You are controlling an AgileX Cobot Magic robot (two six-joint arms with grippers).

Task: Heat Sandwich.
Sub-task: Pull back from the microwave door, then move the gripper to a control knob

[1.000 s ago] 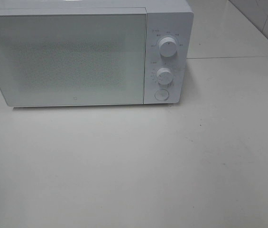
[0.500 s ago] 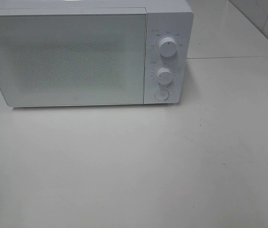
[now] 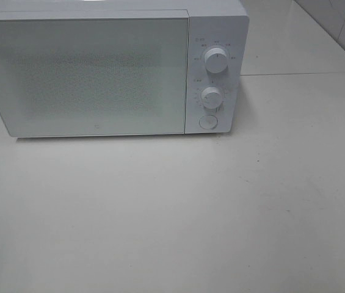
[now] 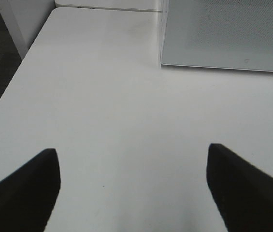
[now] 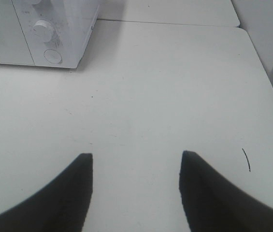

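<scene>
Nothing has moved over the last second. Microwave (image 3: 111,67) sits at the desk's (image 3: 172,213) far edge, door (image 3: 87,76) shut, dials (image 3: 216,60) untouched as far as can be seen. Sandwich isn't in any view; whether it's behind the frosted door can't be told. Left end effector (image 4: 132,152) and right end effector (image 5: 136,155) are both released, holding nothing, over bare desk near its front edge. Judgement: either nothing is started or loading is done; setting the dials looks still to do.

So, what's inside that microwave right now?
The microwave has its door shut. The speckled pane shows only a pale blur, so the inside is hidden. No sandwich shows on the table either.
</scene>
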